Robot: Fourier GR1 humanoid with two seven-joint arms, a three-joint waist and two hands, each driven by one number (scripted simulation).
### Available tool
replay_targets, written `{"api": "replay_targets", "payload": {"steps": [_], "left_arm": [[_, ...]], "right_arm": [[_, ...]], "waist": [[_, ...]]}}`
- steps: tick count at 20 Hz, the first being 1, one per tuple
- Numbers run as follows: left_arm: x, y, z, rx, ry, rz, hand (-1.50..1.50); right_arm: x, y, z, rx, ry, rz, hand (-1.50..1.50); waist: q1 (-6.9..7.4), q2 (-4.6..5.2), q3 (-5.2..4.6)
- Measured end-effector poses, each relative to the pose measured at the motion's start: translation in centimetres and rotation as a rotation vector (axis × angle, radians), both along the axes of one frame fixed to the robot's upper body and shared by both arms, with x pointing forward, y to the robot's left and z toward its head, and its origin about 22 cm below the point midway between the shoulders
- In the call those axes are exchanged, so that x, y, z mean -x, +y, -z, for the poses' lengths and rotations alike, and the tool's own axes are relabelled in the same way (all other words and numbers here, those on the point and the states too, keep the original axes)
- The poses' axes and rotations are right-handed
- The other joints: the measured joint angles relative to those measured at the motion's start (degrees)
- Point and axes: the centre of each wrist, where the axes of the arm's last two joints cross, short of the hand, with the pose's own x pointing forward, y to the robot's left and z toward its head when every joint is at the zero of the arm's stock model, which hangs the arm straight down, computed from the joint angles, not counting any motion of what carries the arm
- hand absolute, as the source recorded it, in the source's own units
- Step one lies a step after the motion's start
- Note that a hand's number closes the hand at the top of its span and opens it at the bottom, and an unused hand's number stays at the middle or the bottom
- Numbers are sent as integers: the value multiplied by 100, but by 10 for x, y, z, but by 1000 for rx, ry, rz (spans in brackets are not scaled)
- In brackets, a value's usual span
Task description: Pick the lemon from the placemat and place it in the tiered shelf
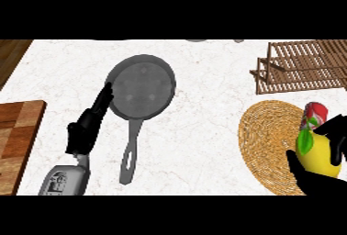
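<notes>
A yellow lemon [318, 155] with a green leaf is held up over the edge of the round woven placemat [271, 142] at the right. My right hand [317, 176] is curled round the lemon from below and from the right side, its thumb on the left of the fruit. A red and white can-like object [314, 115] lies just above the lemon, on the mat. The wooden slatted tiered shelf [305, 66] stands at the upper right. My left hand [89, 126] rests open at the left, fingers pointing up beside the pan.
A grey frying pan [141, 87] lies in the middle of the marble counter, its handle [129, 156] pointing toward me. A wooden cutting board [17, 137] sits at the left edge.
</notes>
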Motion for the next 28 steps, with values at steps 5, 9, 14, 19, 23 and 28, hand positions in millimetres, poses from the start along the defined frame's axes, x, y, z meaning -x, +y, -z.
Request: {"api": "replay_targets", "payload": {"steps": [5, 9, 14, 19, 23, 28], "left_arm": [[-1, -3, -5, -3, 4, 6, 0], [1, -5, 1, 0, -3, 0, 0], [-3, -9, -1, -4, -2, 5, 0], [-1, -4, -1, -7, 0, 3, 0], [0, -3, -1, -6, -5, 8, 0], [3, -4, -3, -1, -3, 13, 0]], "right_arm": [[-11, -13, -36, 18, -100, 112, 150], [-17, -23, -68, 35, -152, 179, 150], [-24, -40, -98, 20, -202, 212, 150], [-50, -58, -117, 33, -249, 271, 150], [-68, -75, -130, 46, -277, 301, 150], [-82, -85, -134, 103, -308, 308, 150]], "waist": [[23, 0, 1], [31, 3, 1], [35, 5, 2], [62, 12, 4], [70, 15, 3], [70, 14, 4]]}}
